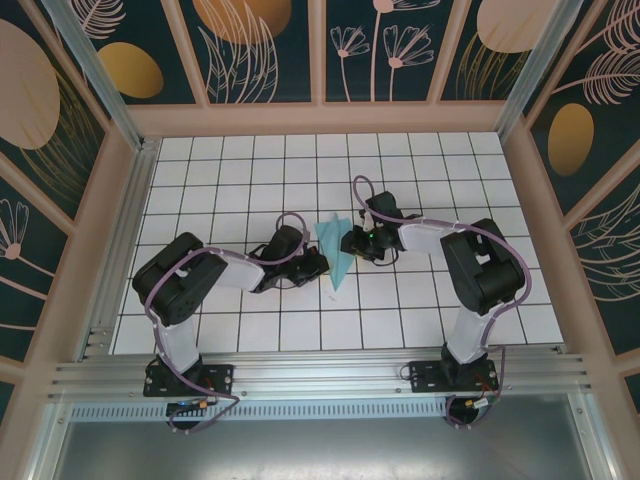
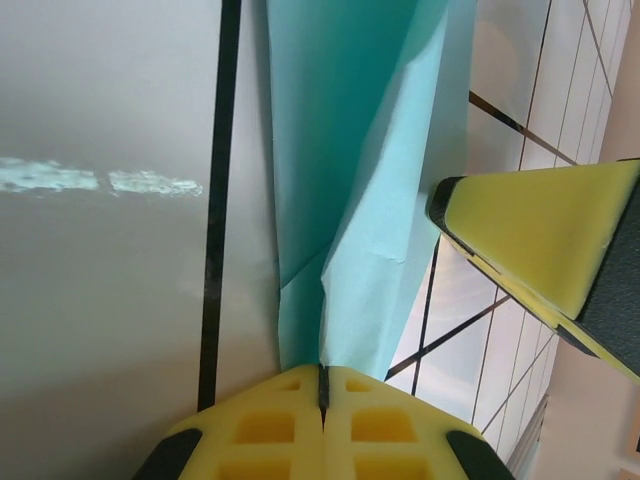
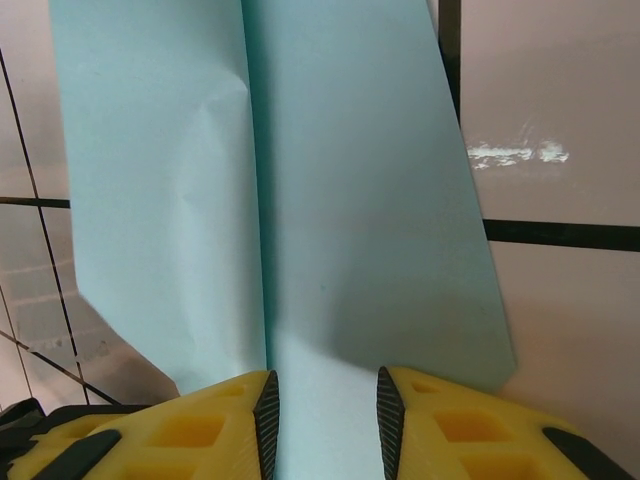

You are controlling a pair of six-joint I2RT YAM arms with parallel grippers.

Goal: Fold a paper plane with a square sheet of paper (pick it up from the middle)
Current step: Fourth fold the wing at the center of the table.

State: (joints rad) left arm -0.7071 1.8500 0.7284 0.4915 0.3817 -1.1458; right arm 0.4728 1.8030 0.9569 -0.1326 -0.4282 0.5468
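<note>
Walls [image 1: 260, 40]: dark panels printed with pale leaves, flowers and orange ovals are set around three sides of the surface.

Surface [image 1: 220, 180]: a white top is ruled into square tiles by dark lines; the paper and both claws are found near its middle.

Right arm [image 1: 485, 265]: it is bent over from its base at the near right, and its wrist is turned leftward toward the paper.

Left arm [image 1: 185, 280]: it is laid low across the tiles from the near left, and its wrist is pointed rightward at the paper.

Paper plane [image 1: 335, 250]: a slim, light teal dart is seen between the two claws, its broad end toward the far wall and its point toward the arms. A centre crease is shown along it in the right wrist view [image 3: 330, 200]. In the left wrist view [image 2: 350, 150] a creased flap is raised above the tiles.

Right claw [image 1: 352, 243]: it is placed at the dart's right edge. Its yellow pads are held apart [image 3: 326, 385], with the paper lying flat across the gap (no pinch can be made out). One of its fingers [image 2: 540, 230] is caught in the left wrist view, just beside the paper.

Left claw [image 1: 318, 268]: its pads are pressed together [image 2: 322, 385], and the narrow end of the paper is drawn into the seam, so the dart is clamped there.
</note>
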